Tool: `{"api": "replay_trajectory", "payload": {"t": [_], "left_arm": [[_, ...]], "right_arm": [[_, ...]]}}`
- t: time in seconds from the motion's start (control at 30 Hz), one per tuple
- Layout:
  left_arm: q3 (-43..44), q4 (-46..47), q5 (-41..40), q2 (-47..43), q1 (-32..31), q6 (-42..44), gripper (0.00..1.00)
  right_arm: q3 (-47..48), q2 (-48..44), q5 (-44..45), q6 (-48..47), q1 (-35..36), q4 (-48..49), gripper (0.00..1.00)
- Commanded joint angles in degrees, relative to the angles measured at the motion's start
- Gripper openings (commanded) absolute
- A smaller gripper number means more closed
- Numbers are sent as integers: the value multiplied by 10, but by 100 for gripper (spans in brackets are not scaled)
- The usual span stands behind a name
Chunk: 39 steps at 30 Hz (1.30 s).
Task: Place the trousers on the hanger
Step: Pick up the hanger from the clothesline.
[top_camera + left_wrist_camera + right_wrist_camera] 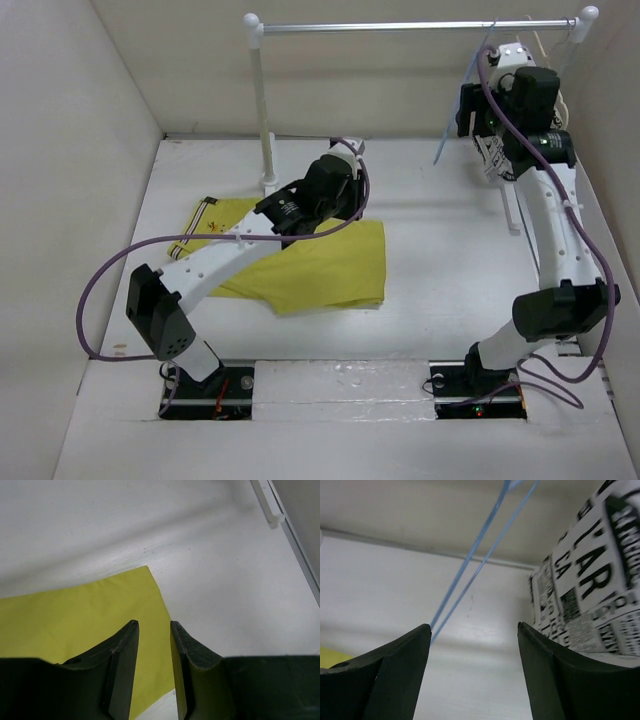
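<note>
The yellow trousers (310,265) lie flat on the white table, their striped waist trim at the left. My left gripper (352,208) hovers high over their far right corner. In the left wrist view the trousers (75,615) lie under the left gripper (153,622), whose jaws stand a little apart with nothing between them. The thin light-blue hanger (450,130) hangs from the rail at the back right. My right gripper (470,110) is raised beside it. In the right wrist view this gripper (473,625) is wide open and empty, the hanger's wires (470,552) just beyond its left finger.
A white rail (410,27) on posts (263,110) spans the back. Black-and-white newspaper-print cloth (590,580) hangs right of the right gripper (492,155). A rack foot (265,502) lies on the table. White walls close in on three sides.
</note>
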Motion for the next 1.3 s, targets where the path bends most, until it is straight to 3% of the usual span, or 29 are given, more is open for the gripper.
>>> {"api": "replay_trajectory", "payload": {"t": [0.0,0.23,0.3,0.43,0.63,0.67,0.73,0.8,0.83,0.87,0.9,1.0,1.27], "left_arm": [[-22,14,7,-9,11,-5,28],[-74,20,4,-31,11,-26,28],[-89,22,0,-41,11,-34,28],[-92,22,-2,-46,11,-37,28],[-96,19,-6,-46,11,-41,28],[-96,20,-5,-45,11,-42,28],[-99,20,2,-44,11,-43,28],[-99,21,8,-42,11,-47,28],[-99,20,8,-40,11,-48,28],[-99,20,8,-42,11,-49,28],[-99,20,9,-41,11,-50,28],[-100,20,8,-42,11,-49,28],[-111,17,1,-55,11,-54,28]], "right_arm": [[-40,-2,-49,33,0,54,75],[-177,-7,-190,150,-58,246,65],[-199,-17,-191,169,-58,273,60],[-197,-22,-197,166,-58,266,62],[-242,-104,-142,165,-37,277,60],[-248,-110,-137,166,-37,277,58],[-260,-131,-119,173,-27,284,34],[-278,-141,-106,186,-27,302,23],[-280,-144,-98,190,-22,303,22],[-280,-139,-103,192,-21,306,23],[-271,-130,-116,193,-21,307,40],[-218,-77,-140,190,-21,265,67],[-209,-50,-41,193,-15,247,70]]}}
